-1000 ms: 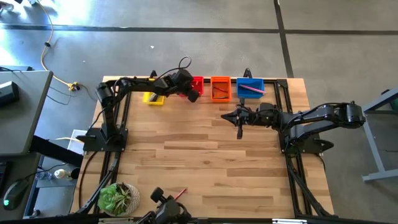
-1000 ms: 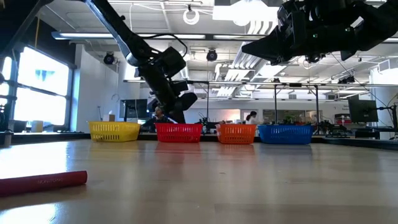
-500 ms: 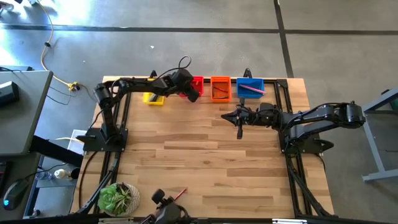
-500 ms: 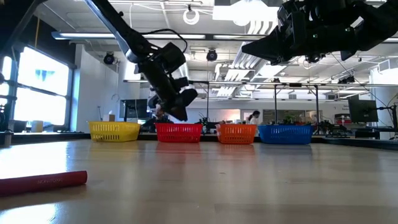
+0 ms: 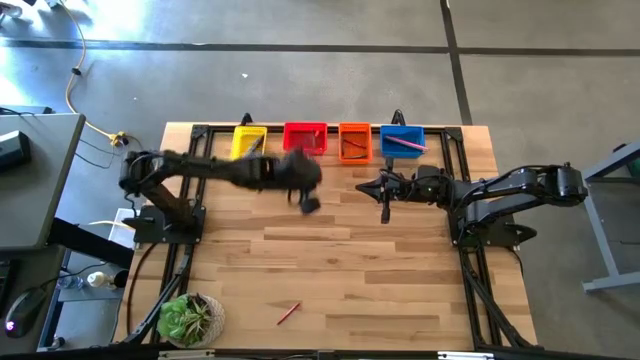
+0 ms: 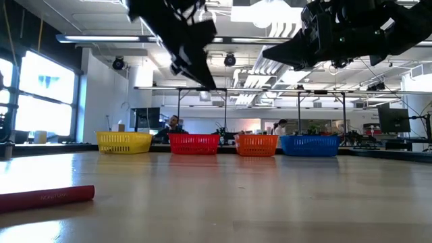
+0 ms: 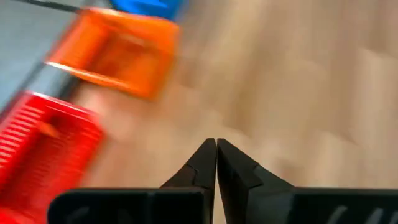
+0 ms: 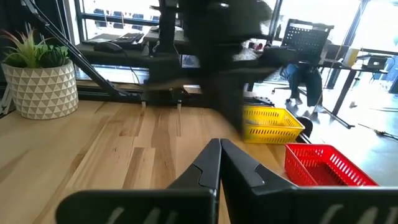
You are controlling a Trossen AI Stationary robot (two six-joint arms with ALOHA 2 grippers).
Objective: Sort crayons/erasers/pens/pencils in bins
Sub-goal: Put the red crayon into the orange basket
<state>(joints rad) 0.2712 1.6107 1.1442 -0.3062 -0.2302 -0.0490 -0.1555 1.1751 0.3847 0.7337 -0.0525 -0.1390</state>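
Left gripper (image 5: 307, 203) hangs over bare table with its jaws pressed together on nothing, just in front of the red bin (image 5: 305, 138). Right gripper (image 5: 384, 213), jaws also together and empty, waits near the blue bin (image 5: 402, 141); one red crayon (image 5: 288, 313) lies well apart at the table's near edge

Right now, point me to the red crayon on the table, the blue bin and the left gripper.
red crayon (image 5: 288, 313), high view, middle of the stick.
blue bin (image 5: 402, 144), high view, on its floor beside the pink stick.
left gripper (image 7: 216, 144), left wrist view, where the shut fingertips meet.
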